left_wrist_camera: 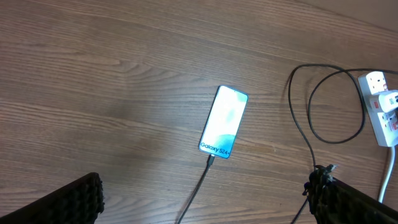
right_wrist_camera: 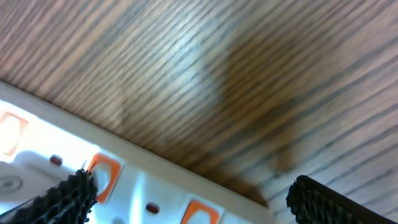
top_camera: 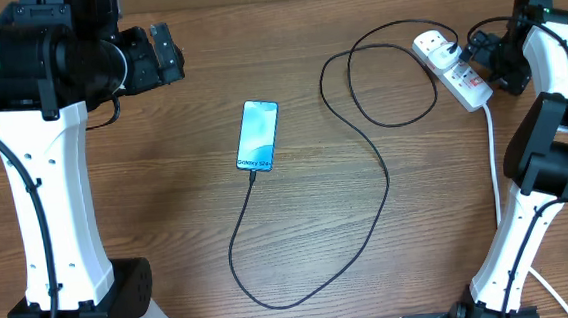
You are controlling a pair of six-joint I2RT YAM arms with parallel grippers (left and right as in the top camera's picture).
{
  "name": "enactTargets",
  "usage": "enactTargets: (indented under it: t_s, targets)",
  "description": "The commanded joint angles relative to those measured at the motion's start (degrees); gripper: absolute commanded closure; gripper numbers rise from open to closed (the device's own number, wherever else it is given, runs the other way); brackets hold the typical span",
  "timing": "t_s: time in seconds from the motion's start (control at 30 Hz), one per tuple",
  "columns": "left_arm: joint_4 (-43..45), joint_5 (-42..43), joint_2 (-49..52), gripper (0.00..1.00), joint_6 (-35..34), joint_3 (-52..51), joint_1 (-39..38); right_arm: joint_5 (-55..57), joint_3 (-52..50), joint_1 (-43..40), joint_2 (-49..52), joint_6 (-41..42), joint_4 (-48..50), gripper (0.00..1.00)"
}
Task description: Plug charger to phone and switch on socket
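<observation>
The phone (top_camera: 258, 135) lies screen up in the middle of the table, its blue-teal screen lit; it also shows in the left wrist view (left_wrist_camera: 224, 122). The charger cable (top_camera: 363, 143) is plugged into the phone's near end, loops across the table and ends in its white plug adapter (top_camera: 434, 45) seated in the socket (top_camera: 462, 78). My left gripper (left_wrist_camera: 205, 202) is open and empty, raised at the far left. My right gripper (right_wrist_camera: 186, 193) is open, right above the socket (right_wrist_camera: 155, 186) by its orange-red switches.
The socket's thick white cord (top_camera: 493, 159) runs down the right side beside the right arm's base. The cable loop (left_wrist_camera: 329, 102) lies next to the socket in the left wrist view.
</observation>
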Motion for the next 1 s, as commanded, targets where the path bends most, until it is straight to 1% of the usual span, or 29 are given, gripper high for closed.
enactTargets:
  t_s: [0.0,0.23,0.43,0.67,0.97]
  targets:
    - [-0.11,-0.55,-0.22,0.00,-0.79,-0.26,-0.37,-0.81,-2.08,1.62,0.98,-1.86,-1.53,0.00]
    - [-0.11,-0.55,-0.22,0.00,-0.79,-0.26,-0.37,-0.81,-1.90,1.62,0.76,-1.46,-2.32,0.00]
    - [-0.11,-0.55,-0.22,0.00,-0.79,-0.26,-0.37,-0.83,0.98,0.61,-2.78,0.46,-8.07,0.00]
    - [-0.11,-0.55,-0.22,0.00,-0.79,-0.26,-0.37,-0.87,1.27,0.20,-14.14,3.52,-15.08,0.00]
    - [-0.11,-0.55,-0.22,0.00,-0.79,-0.26,-0.37,-1.01,1.25,2.62,-29.38,3.56,-26.97,0.00]
